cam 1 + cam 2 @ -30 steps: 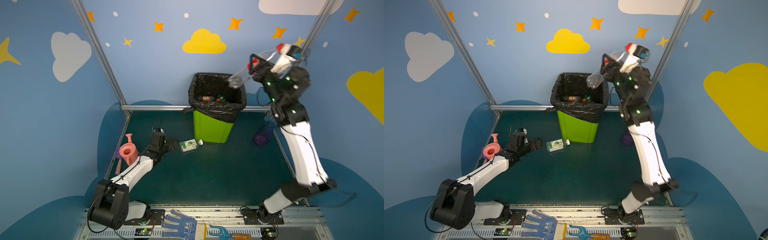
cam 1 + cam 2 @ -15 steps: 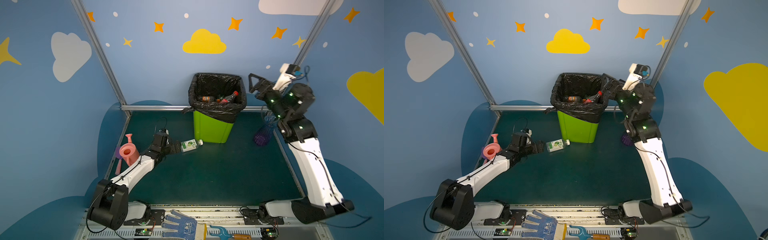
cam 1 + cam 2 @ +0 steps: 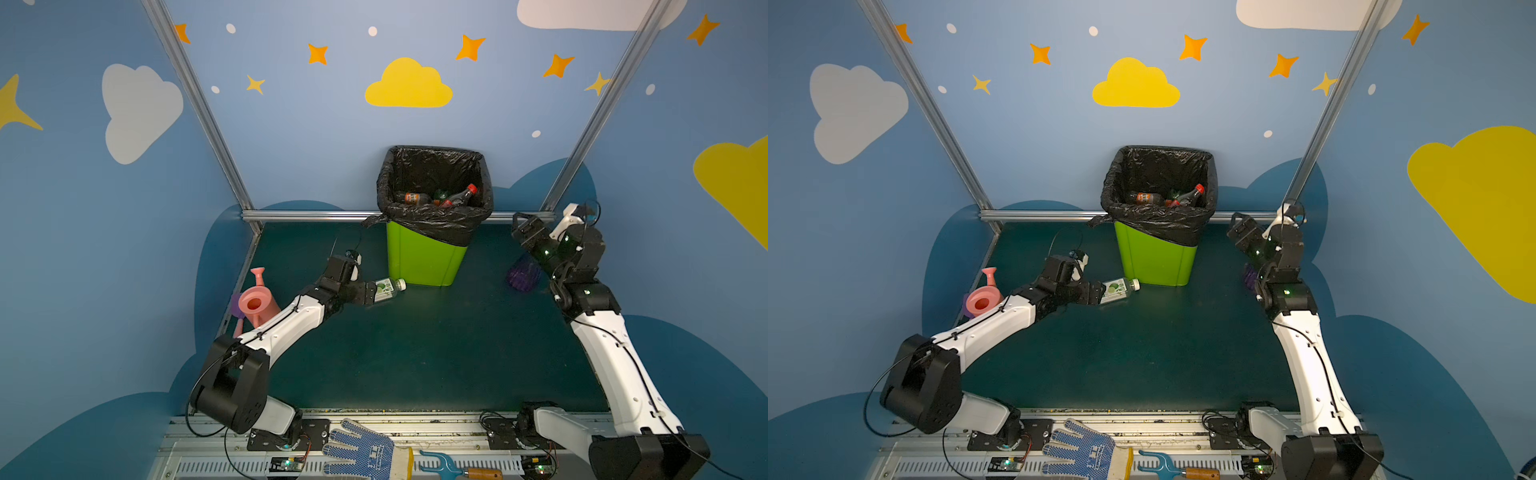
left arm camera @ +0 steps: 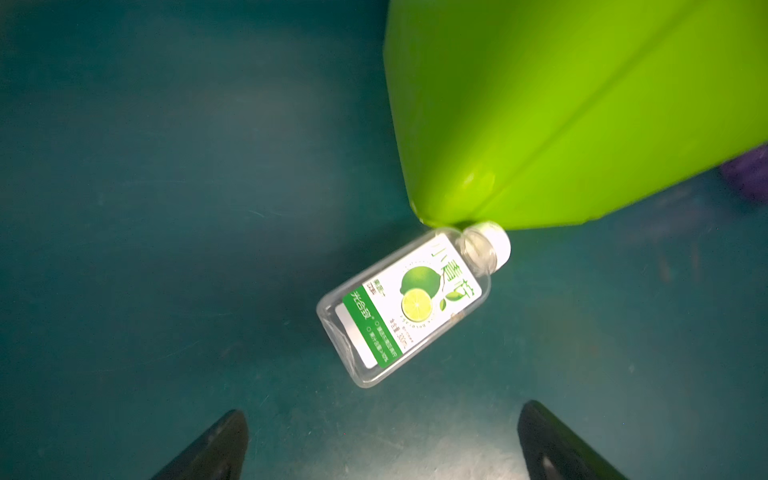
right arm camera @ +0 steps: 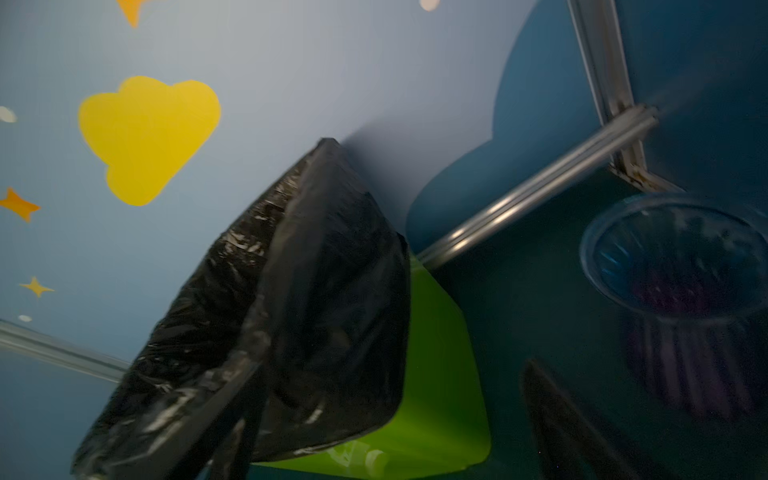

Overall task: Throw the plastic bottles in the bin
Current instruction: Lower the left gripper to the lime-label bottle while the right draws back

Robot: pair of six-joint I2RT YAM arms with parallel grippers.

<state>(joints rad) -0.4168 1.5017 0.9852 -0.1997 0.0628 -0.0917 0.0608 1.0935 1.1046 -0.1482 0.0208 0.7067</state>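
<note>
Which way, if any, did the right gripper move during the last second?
Yes. In both top views the right gripper has come down from above the right rim of the bin to a spot beside it, further right.

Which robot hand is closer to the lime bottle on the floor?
Left. The left gripper is open right by the lime bottle; the right gripper is raised beyond the bin.

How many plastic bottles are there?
4: a lime-labelled bottle lies on the floor by the bin; inside it, an orange-labelled bottle, a green bottle and a red-capped bottle. More may lie hidden beneath.
</note>
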